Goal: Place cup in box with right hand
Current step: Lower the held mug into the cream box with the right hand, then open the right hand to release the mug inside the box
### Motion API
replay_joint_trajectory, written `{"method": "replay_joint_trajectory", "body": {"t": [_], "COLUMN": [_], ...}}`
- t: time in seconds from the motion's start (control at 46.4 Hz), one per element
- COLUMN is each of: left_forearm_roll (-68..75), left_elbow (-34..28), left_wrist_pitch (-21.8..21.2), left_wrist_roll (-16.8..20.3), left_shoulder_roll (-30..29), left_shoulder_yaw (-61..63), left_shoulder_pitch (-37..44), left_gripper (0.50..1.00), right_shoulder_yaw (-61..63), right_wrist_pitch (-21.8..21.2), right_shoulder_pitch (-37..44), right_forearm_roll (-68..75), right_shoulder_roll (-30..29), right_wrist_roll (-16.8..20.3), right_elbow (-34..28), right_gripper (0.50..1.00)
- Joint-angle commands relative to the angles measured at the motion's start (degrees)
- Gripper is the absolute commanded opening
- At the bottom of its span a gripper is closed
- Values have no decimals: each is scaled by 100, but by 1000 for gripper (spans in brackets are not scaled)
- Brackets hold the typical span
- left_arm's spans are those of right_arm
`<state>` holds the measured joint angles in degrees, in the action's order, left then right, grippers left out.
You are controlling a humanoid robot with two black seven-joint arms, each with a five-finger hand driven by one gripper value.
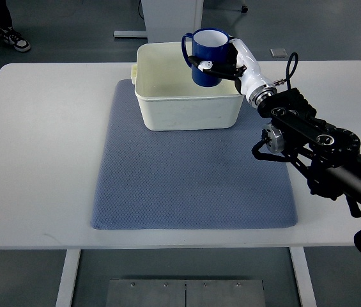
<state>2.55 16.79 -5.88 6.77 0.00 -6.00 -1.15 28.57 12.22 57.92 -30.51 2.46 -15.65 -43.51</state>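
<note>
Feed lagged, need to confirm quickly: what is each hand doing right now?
Right hand: shut on the blue cup, holding it over the white box.
Left hand: not in view.

Cup: my right hand wraps its middle, so its lower part shows below my fingers.
Box: the cup and my fingers cover part of its inside.
My right arm: cut off at the picture's right edge.
Shoes: cropped at the top-left corner.
</note>
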Motion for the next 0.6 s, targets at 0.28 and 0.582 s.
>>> {"method": "replay_joint_trajectory", "body": {"t": [0.28, 0.582], "left_forearm_roll": [0, 0], "left_elbow": [0, 0], "left_wrist_pitch": [-1, -1], "left_wrist_roll": [0, 0], "left_shoulder_roll": [0, 0], "left_shoulder_yaw": [2, 2], "left_shoulder_pitch": [0, 0], "left_gripper": [1000, 1000], "right_shoulder_yaw": [-1, -1], "right_wrist_pitch": [0, 0], "right_shoulder_pitch": [-9, -9], "right_forearm_roll": [1, 1], "right_shoulder_roll": [-53, -61], "right_wrist_roll": [1, 1], "right_elbow": [0, 0], "right_gripper": [853, 991]}}
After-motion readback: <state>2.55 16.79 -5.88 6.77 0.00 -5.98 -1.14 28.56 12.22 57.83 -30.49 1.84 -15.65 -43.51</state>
